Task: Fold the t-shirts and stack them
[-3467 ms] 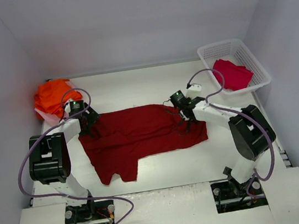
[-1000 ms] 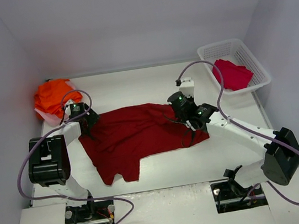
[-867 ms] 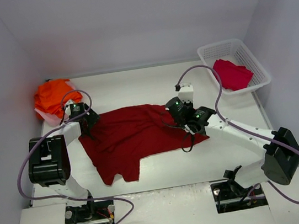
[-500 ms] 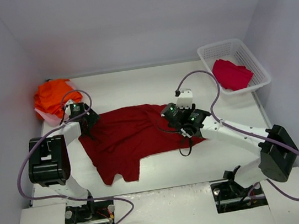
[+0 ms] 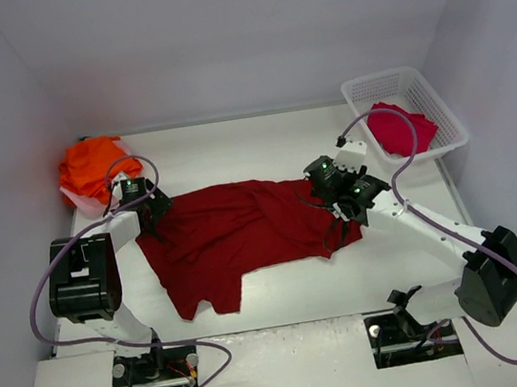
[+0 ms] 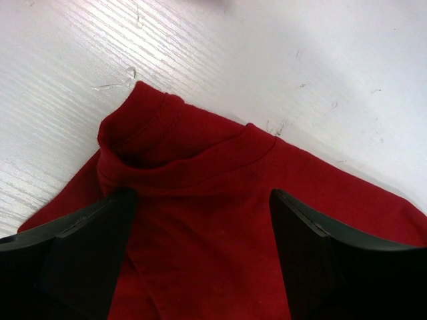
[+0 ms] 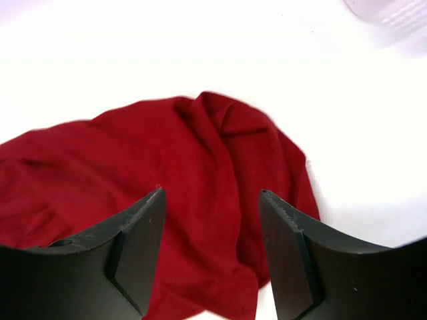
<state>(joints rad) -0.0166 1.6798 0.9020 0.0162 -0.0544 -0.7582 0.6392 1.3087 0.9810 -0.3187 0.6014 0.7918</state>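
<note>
Swung back right, my right claw (image 7: 210,200) gapes over the large dark red cloth t-shirt (image 5: 235,230); left claw (image 6: 200,197) gapes too.

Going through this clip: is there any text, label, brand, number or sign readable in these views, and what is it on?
None can be read.
The dark red t-shirt shows plain cloth with no print or tag in any view.
The orange shirts, the crimson shirt and the white basket show no lettering.
The arms show no legible marking, only a small green light at each wrist.
</note>
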